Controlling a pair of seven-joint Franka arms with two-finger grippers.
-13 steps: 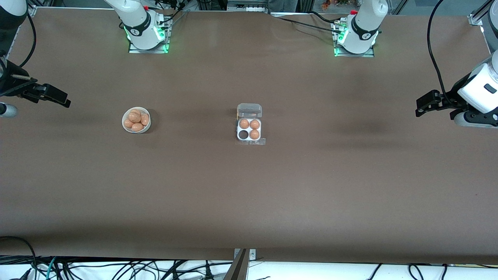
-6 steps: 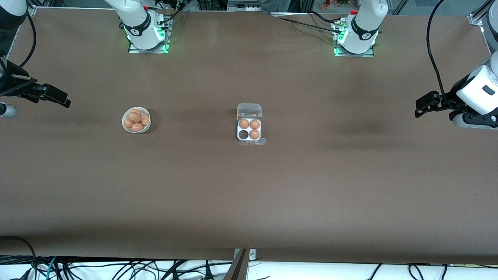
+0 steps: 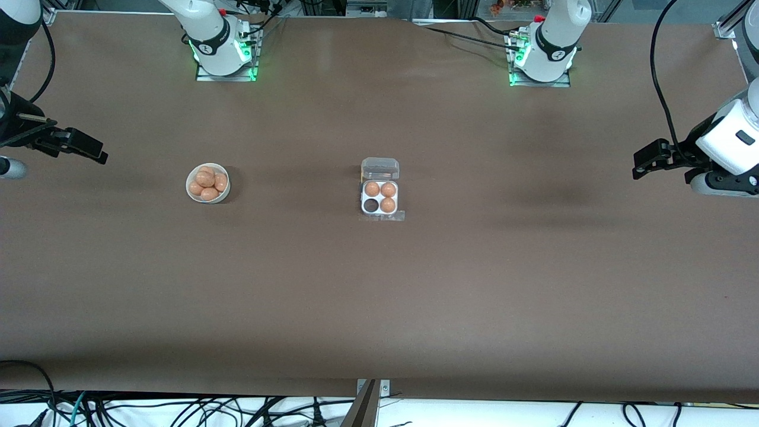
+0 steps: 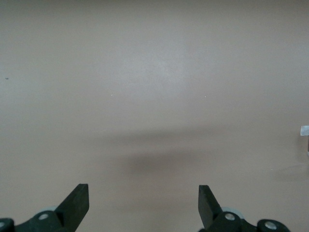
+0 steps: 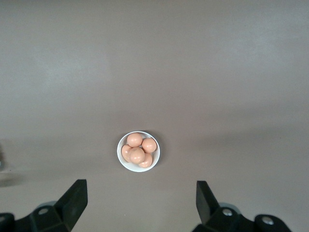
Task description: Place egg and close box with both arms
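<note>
Holding three eggs point(image 3: 380, 193), open box point(image 3: 380, 202); bowl point(image 3: 207, 183) with more.

The box point(image 3: 380, 197) sits on the table point(image 3: 379, 296) near its middle, lid point(image 3: 380, 168) open on the side toward the robot bases. Three cells hold eggs point(image 3: 380, 189); the cell nearest the front camera, toward the right arm's end, is empty. A bowl point(image 3: 207, 183) of eggs point(image 3: 207, 181) sits well apart, toward the right arm's end. The right tool point(image 3: 95, 153) and left tool point(image 3: 643, 165) hang over opposite table ends.
</note>
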